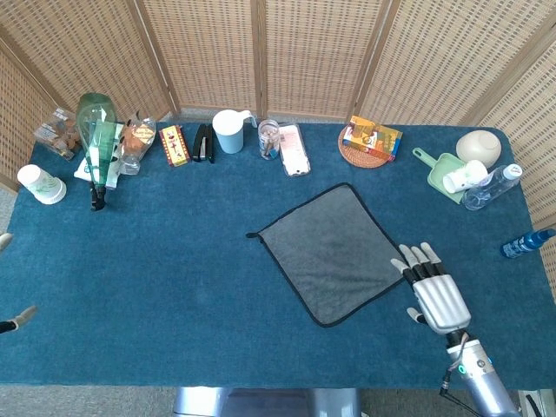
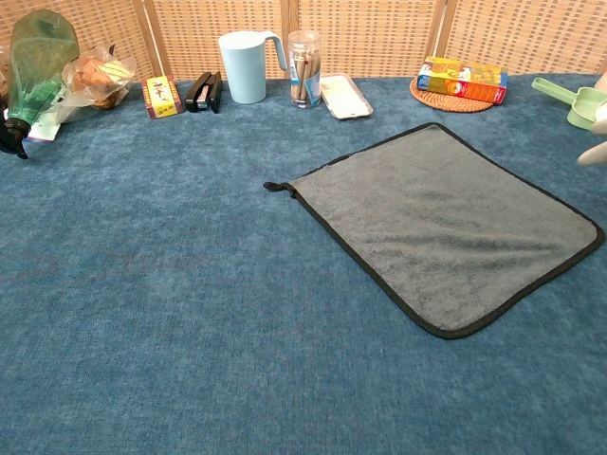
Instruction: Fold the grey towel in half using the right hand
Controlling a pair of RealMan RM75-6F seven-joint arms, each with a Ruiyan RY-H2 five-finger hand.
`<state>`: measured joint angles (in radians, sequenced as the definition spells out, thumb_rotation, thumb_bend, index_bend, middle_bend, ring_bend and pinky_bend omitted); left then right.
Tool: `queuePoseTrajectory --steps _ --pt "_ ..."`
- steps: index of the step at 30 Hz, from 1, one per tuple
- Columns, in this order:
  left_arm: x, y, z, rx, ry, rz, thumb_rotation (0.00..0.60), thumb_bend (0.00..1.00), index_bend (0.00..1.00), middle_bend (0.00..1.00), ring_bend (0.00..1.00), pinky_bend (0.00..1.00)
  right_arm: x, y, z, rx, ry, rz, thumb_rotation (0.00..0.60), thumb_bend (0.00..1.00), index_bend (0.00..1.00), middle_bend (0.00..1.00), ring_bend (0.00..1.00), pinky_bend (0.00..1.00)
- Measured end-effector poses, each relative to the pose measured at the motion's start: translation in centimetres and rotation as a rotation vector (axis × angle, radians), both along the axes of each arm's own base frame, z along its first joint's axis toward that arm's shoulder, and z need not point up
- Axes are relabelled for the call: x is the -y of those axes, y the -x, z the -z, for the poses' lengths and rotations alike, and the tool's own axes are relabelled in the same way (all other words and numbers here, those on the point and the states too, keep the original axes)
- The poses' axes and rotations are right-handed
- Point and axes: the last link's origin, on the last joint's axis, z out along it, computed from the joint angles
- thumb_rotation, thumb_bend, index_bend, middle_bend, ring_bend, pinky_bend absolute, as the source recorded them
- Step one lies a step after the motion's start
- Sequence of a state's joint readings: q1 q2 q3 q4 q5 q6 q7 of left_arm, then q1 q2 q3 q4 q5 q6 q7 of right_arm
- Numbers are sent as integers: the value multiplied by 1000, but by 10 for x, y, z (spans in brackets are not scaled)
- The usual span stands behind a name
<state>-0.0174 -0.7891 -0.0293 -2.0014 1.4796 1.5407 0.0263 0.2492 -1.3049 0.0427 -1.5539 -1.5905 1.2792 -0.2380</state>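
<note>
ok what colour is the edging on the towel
Black, a thin binding all round the grey towel; it shows best in the chest view.

L hand (image 1: 9,317) mostly cut off at frame edge.

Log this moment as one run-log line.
phase: approach | right hand: open, at the grey towel's right corner, holding nothing | towel: flat, unfolded | left hand: at table edge, state unclear

head: high, looking straight down, whole table (image 1: 174,287) | chest: low, close, facing screen | shared: towel (image 1: 334,254)
</note>
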Motion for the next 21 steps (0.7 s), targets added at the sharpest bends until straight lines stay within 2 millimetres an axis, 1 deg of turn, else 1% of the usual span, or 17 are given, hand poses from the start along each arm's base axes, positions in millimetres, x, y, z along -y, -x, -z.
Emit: queuePoseTrajectory --steps 6,11,21 --pt "1 0 0 -1 3 -3 600 80 0 0 0 0 9 -9 12 -24 -40 -34 600 98 176 0 0 0" --pt "1 0 1 -3 7 -1 600 80 0 0 0 0 13 -16 22 -33 -72 -55 600 223 213 0 0 0" --pt "1 1 2 -10 7 -6 600 81 0 0 0 0 20 -19 42 -83 -119 -94 600 240 227 0 0 0"
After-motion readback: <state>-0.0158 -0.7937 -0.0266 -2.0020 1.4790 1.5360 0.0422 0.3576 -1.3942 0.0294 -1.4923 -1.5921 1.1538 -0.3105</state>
